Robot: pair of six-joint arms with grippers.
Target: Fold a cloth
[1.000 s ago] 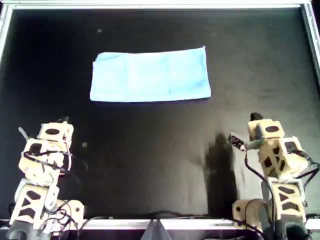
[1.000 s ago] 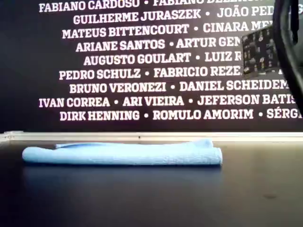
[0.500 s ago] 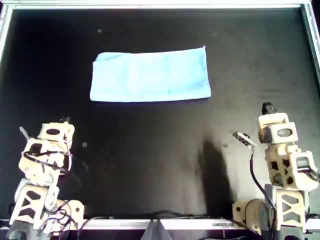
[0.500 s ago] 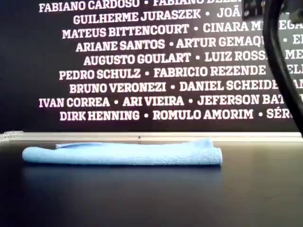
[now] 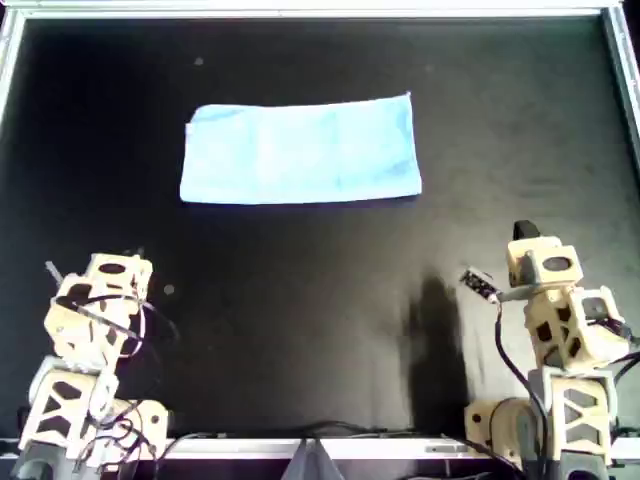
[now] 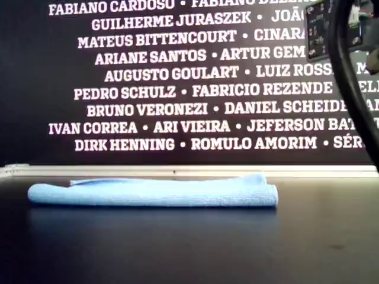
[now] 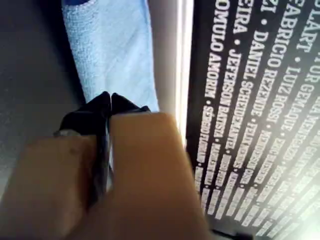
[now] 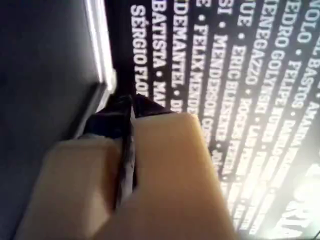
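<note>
So I've got one cloth [image 5: 300,152] here, light blue, lying as a long flat rectangle toward the far side of the black table [image 5: 300,300], well apart from both arms. It looks thin and floppy, probably weighs nothing, so I'd pinch it at the corners or it'll just sag. Two grippers: left gripper [image 7: 110,102] and right gripper [image 8: 131,107] both have their jaws pressed together on nothing, parked at the near edge

I see the cloth [image 5: 300,152] lying toward the table's [image 5: 300,320] far edge, well apart from both arms at the near corners.
</note>
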